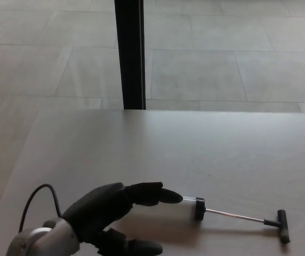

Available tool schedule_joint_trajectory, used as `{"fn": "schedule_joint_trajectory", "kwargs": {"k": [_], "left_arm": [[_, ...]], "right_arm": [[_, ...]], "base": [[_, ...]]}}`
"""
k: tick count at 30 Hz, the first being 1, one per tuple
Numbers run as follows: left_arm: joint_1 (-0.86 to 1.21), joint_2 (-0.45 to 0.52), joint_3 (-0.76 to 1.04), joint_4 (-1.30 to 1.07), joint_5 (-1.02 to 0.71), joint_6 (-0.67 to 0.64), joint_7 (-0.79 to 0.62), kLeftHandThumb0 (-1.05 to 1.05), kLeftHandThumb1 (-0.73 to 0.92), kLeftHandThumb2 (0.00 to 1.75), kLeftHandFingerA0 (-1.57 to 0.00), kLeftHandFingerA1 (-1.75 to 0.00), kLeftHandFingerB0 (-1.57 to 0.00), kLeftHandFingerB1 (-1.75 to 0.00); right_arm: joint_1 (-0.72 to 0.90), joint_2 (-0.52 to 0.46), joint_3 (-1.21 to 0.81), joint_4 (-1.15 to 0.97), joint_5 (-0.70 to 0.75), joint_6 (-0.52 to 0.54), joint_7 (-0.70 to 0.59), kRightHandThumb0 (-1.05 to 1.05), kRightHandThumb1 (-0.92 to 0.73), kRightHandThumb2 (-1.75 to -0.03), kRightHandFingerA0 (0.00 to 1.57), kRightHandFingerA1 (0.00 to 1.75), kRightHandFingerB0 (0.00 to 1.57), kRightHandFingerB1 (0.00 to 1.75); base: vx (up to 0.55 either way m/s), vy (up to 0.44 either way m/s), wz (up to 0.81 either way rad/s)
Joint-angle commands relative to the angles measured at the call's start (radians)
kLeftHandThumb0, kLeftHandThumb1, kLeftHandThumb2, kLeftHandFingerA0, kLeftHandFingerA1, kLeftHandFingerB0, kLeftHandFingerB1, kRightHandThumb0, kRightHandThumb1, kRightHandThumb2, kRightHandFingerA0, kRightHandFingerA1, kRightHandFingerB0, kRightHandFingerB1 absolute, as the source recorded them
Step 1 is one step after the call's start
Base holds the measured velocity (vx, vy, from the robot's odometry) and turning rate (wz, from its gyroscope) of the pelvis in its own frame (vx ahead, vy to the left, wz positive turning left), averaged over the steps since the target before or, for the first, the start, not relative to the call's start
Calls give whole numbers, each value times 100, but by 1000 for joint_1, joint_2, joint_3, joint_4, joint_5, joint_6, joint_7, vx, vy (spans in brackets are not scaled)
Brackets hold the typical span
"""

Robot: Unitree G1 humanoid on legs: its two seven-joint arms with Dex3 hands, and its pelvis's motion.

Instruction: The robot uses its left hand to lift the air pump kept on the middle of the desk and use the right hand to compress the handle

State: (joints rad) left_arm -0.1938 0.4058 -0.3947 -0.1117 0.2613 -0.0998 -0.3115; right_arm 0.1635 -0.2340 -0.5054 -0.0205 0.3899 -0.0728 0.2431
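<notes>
A floor [222, 64] of large pale grey tiles fills the upper part of the view, its grout lines running across and away. A black upright post [130, 53] rises from behind the far edge of the table and runs out of the top of the view. The table [195, 144] takes up the lower half, a smooth light grey top with a matte finish, its far edge straight and its left edge slanting toward the near corner.

The left hand [112, 213] comes in from the lower left, black, with a grey wrist cuff and a thin black cable looping behind it. Its fingers are close together and reach over the white barrel, the thumb below; whether they touch it cannot be told.

The air pump [190, 209] lies flat near the front of the table, its rod drawn out to the right and ending in a black T-handle [283, 226].
</notes>
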Motion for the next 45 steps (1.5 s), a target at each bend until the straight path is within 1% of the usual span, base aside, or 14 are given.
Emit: {"fn": "schedule_joint_trajectory", "kwargs": {"k": [1, 22, 24, 25, 26, 27, 30, 31, 34, 35, 40, 41, 42, 45], "left_arm": [[-41, -15, 28, 16, 52, -85, 43, -74, 67, 61, -29, -46, -33, -32], [-71, -124, -35, 115, 223, -33, 77, -78, 65, 61, -9, -53, -17, -34], [-90, -91, -59, 128, 293, -1, 61, -39, 31, 95, -3, -55, 0, -50], [-106, -79, -65, 137, 314, 17, 50, -80, 50, 89, -4, -52, -7, -43], [-121, -62, -73, 160, 350, 3, 68, -40, 29, 94, -4, -55, 0, -50], [-133, -55, -75, 173, 359, 31, 53, -81, 50, 89, -5, -49, -8, -40], [-200, -34, -87, 234, 417, 62, 66, -84, 64, 60, -6, -47, -15, -32], [-216, -28, -87, 257, 426, 58, 78, -82, 50, 91, -3, -48, -7, -42], [-315, -7, -96, 352, 496, 46, 154, -83, 50, 91, -3, -48, -7, -42], [-340, -7, -97, 373, 508, 43, 177, -86, 64, 59, -3, -51, -13, -35], [-457, 4, -104, 422, 542, 63, 169, -85, 51, 94, -2, -47, -8, -46], [-479, -8, -93, 440, 528, 72, 173, -40, 25, 92, -5, -56, 0, -50], [-484, -17, -90, 443, 526, 81, 181, -82, 48, 88, -6, -55, -12, -45], [-467, -50, -82, 446, 506, 96, 198, -82, 62, 60, -9, -56, -17, -38]], "right_arm": [[18, 6, 1, -14, 17, 27, -8, -77, -84, -65, 24, 49, 25, 36], [0, -7, 11, -22, 10, 58, -22, -78, -84, -65, 28, 49, 36, 38], [3, -10, 11, -23, 9, 59, -20, -77, -85, -66, 28, 48, 37, 38], [0, -10, 12, -27, 7, 60, -24, -78, -84, -65, 28, 48, 37, 38], [2, -14, 14, -26, -2, 58, -25, -78, -85, -66, 27, 47, 36, 38], [1, -10, 15, -24, 1, 60, -27, -79, -85, -66, 27, 48, 38, 39], [5, -15, 21, -19, -19, 36, -23, -77, -87, -66, 28, 49, 38, 39], [5, -14, 24, -16, -22, 31, -20, -78, -86, -66, 28, 49, 39, 39], [7, 1, 20, -37, 10, 56, -26, -77, -84, -65, 29, 50, 40, 40], [7, 1, 19, -39, 10, 60, -29, -77, -84, -65, 30, 50, 40, 41], [7, 4, 17, -39, 7, 53, -33, -76, -84, -65, 33, 54, 43, 42], [5, 12, 17, -43, 14, 56, -37, -77, -83, -65, 33, 54, 43, 43], [5, 11, 19, -42, 8, 58, -41, -78, -83, -65, 33, 52, 43, 42], [0, 16, 20, -50, 19, 70, -46, -77, -82, -65, 33, 51, 43, 42]], "base": [[0, 0, 0], [0, 0, 0], [0, 0, 0], [0, 0, 0], [0, 0, 0], [0, 0, 0], [0, 0, 0], [0, 0, 0], [0, 0, 0], [0, 0, 0], [0, 0, 0], [0, 0, 0], [0, 0, 0], [0, 0, 0]]}}
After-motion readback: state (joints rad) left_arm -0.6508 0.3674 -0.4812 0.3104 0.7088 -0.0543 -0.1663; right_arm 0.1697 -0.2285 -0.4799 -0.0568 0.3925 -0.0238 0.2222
